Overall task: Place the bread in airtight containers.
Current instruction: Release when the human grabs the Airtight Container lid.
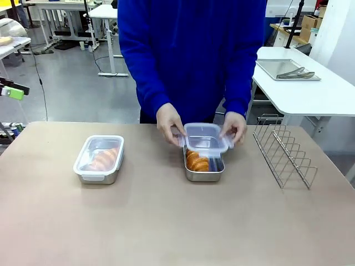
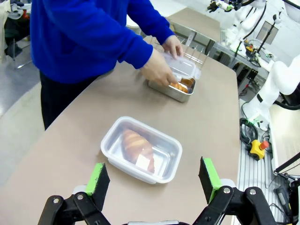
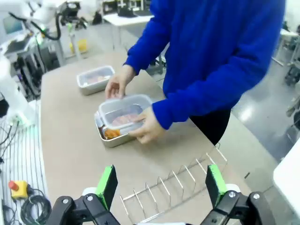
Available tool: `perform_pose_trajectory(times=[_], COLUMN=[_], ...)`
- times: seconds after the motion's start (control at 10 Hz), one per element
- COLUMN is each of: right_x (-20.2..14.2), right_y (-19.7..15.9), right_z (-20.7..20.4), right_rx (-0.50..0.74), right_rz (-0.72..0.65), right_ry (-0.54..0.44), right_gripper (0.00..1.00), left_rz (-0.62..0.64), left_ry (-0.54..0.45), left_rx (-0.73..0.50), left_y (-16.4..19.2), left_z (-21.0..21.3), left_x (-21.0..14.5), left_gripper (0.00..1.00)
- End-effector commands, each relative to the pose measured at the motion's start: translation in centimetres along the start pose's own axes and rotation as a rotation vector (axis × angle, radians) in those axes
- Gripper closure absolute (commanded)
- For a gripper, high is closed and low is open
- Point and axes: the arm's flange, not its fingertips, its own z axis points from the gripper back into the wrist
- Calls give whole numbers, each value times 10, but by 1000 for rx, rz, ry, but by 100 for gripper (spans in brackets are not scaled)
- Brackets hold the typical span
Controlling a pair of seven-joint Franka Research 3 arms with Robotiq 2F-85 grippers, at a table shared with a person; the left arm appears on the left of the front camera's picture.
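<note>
Second lid (image 1: 204,137) held in both of the person's hands (image 1: 168,123), tilted over the far end of the open steel pan (image 1: 204,168), just left of the wire rack (image 1: 285,152); one croissant (image 1: 197,161) lying inside that pan, its near end uncovered. Other croissant (image 1: 104,159) already under a clear lid in the closed container (image 1: 99,159), well to the left of the rack. To finish well, probably best to square the lid over all four rounded corners first, lower it flat, then press the clips down evenly so nothing pinches the pastry. Left gripper (image 2: 153,185) raised off to the left of the closed container with jaws spread wide and empty; right gripper (image 3: 160,187) hanging over the rack, jaws likewise apart, gripping nothing. Wise to keep both clear of the hands.
</note>
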Motion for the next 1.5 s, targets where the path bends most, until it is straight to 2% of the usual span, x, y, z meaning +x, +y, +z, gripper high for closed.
perform_pose_trajectory(times=[0.0,0.1,0.2,0.3,1.4], right_x=[1,1,2,-8,-8], right_y=[1,-2,-9,-2,-2], right_z=[-8,-8,-9,0,0], right_rx=[0,12,-28,0,0], right_rz=[4,7,15,-26,-26], right_ry=[-33,-29,-35,-8,-8], right_gripper=[0,0,0,0,0], left_rz=[-9,-9,-9,-9,-9], left_ry=[-3,-3,-3,-3,-3], left_rx=[-10,-10,-10,-10,-10], left_y=[-1,-1,-1,-1,-1], left_z=[-1,-1,-1,-1,-1], left_x=[2,2,2,2,2], left_gripper=[0,0,0,0,0])
